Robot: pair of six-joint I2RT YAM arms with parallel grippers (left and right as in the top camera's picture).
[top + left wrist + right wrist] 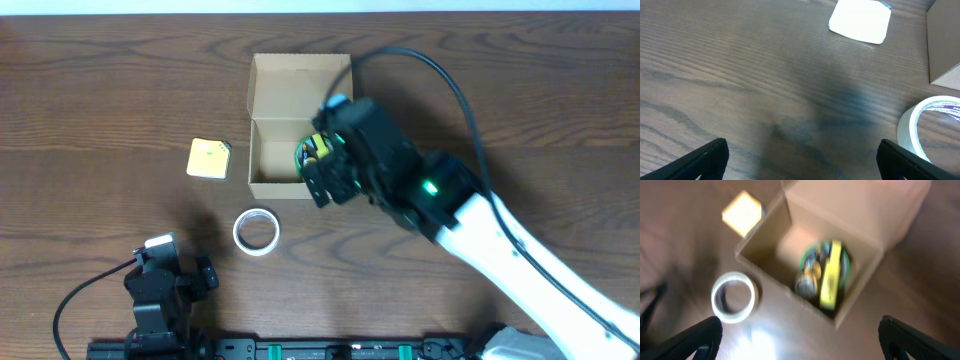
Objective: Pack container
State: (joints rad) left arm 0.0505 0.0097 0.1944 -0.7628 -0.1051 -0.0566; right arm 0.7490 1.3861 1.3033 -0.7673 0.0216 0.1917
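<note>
The tan cardboard container (262, 160) stands open at the table's middle, flap lid folded back. It also shows in the right wrist view (765, 255). Inside lies a green and yellow round item (824, 272), seen from overhead (315, 148) at the box's right side. My right gripper (322, 188) hovers over the box's right front corner, open and empty; its fingertips sit wide apart in the right wrist view (799, 340). My left gripper (800, 160) is open and empty, low at the front left (165, 262).
A roll of clear tape (256, 231) lies in front of the box, also in the left wrist view (932, 127) and the right wrist view (733, 297). A pale-yellow square pad (209, 158) lies left of the box. The right arm's black cable arcs over the back right.
</note>
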